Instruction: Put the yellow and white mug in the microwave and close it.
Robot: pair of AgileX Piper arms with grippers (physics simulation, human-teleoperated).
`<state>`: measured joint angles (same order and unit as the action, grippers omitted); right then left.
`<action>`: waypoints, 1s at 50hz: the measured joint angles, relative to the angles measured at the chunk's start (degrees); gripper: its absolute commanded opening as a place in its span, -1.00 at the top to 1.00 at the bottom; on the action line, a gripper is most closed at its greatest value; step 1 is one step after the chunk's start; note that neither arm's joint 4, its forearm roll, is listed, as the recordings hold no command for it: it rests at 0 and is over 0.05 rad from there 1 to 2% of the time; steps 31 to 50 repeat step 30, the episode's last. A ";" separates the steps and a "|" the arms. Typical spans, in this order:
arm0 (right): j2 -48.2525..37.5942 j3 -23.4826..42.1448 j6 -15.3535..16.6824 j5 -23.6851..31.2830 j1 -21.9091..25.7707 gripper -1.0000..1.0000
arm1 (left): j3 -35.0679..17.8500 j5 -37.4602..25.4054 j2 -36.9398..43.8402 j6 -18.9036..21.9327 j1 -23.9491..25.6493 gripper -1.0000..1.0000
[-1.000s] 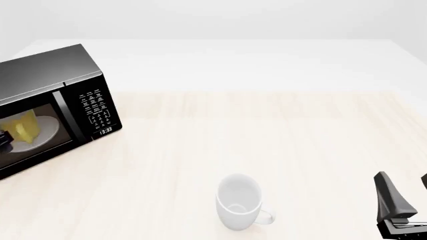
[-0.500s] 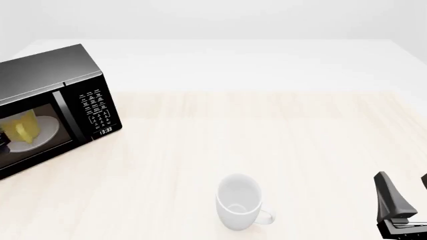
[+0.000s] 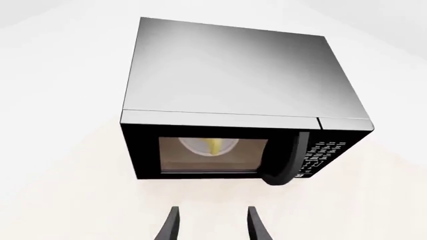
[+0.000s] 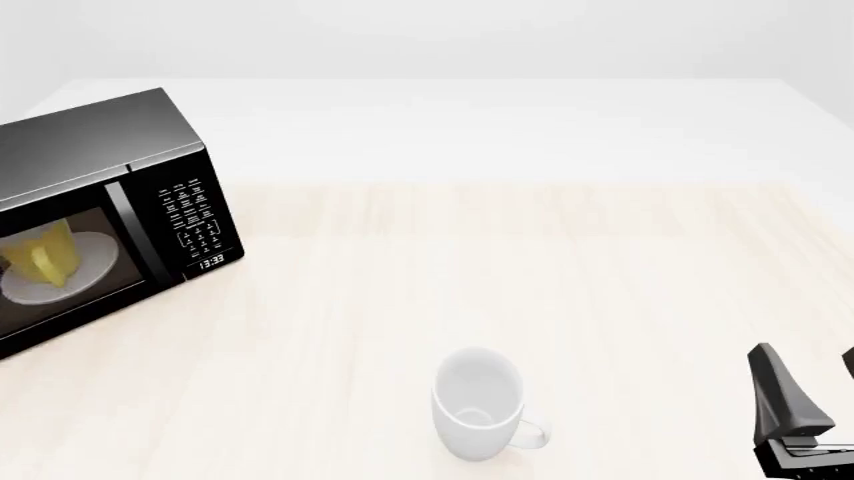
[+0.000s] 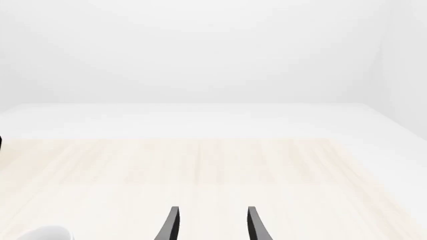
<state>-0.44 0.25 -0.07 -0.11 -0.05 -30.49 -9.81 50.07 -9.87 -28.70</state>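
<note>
The black microwave point(image 4: 120, 170) stands at the table's left with its dark glass door shut. Through the glass the yellow and white mug point(image 4: 47, 255) sits on the white turntable plate point(image 4: 83, 270). The left wrist view shows the microwave point(image 3: 233, 75) from the front and above, with the mug point(image 3: 213, 146) a yellow streak behind the glass. My left gripper point(image 3: 212, 227) is open and empty, a short way in front of the door; it is out of the front view. My right gripper point(image 4: 811, 395) is open and empty at the near right, also shown in its wrist view point(image 5: 212, 225).
A larger all-white mug point(image 4: 478, 402) stands upright near the table's front middle, handle to the right; its rim shows in the right wrist view point(image 5: 43, 234). The keypad panel point(image 4: 191, 222) and clock display are on the microwave's right side.
My left gripper, seen at the left edge in front of the microwave door, has drawn back out of the front view. The right arm and both mugs have not moved.
</note>
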 measured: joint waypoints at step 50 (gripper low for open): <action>0.00 0.00 0.00 0.00 0.00 -1.00 | -7.26 -10.50 -10.15 -3.05 1.78 -1.00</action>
